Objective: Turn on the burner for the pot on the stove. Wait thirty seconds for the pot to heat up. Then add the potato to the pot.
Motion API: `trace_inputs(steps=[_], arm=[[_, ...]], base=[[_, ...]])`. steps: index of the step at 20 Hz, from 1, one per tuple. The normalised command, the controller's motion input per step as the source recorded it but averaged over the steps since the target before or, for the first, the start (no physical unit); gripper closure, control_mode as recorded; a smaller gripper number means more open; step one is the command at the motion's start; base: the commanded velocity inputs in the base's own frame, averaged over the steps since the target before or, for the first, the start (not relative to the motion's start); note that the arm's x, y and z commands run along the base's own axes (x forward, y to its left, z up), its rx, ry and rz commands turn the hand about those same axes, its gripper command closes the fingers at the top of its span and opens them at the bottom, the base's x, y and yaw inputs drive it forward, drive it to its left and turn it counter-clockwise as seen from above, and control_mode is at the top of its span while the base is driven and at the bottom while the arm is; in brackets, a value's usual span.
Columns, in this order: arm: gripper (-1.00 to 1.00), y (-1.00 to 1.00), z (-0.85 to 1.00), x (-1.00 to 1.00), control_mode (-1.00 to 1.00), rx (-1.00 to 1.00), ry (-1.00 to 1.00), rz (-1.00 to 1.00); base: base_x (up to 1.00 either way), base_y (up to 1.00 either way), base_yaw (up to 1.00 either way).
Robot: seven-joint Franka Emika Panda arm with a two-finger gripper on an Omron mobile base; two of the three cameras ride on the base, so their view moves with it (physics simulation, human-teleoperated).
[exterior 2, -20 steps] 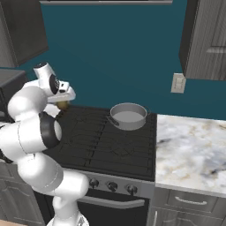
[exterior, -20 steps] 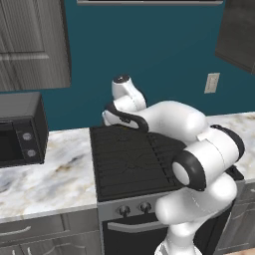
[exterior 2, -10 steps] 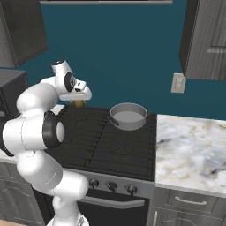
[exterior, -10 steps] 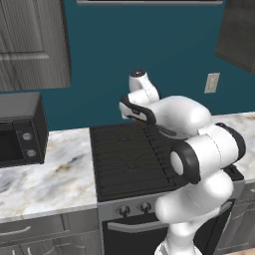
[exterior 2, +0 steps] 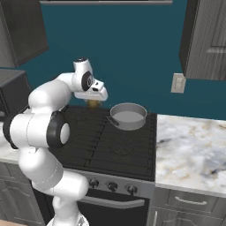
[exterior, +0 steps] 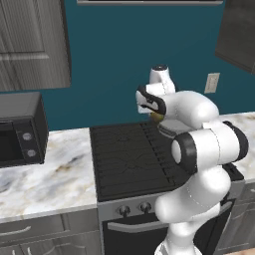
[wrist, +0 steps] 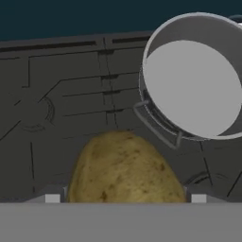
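Kitchen: black gas stove (exterior: 129,159) set in marble counter (exterior 2: 190,150), microwave (exterior: 20,129), dark wood cabinets (exterior 2: 207,39), teal wall.

Two rear base cameras flanking the stove (exterior: 129,159); hand camera close above it.

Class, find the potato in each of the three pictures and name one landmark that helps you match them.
Left base view: the potato peeks out just under the claw, right of centre, above the stove.
Right base view: it hangs under the claw, left of the pot.
Hand view: it sits large at bottom centre.
Shared landmark: the grey pot, beside the potato.
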Motion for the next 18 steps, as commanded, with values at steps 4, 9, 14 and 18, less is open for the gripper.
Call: trace_inputs(steps=[4, 9, 14, 18], arm=[[1.0, -0.61, 0.0, 0.13, -1.0, 0.11, 0.0, -0.02], [1.0, -0.59, 0.0, 0.17, -1.0, 0.11, 0.0, -0.01], [1.0, -0.51, 0.0, 0.34, -1.0, 0.09, 0.02, 0.0], [1.0, -0.55, 0.0, 0.42, -1.0, 0.08, 0.07, -0.01]], base=[[0.0, 0.0, 0.0], [0.0, 0.0, 0.0], [0.0, 0.0, 0.0], [0.0, 0.0, 0.0]])
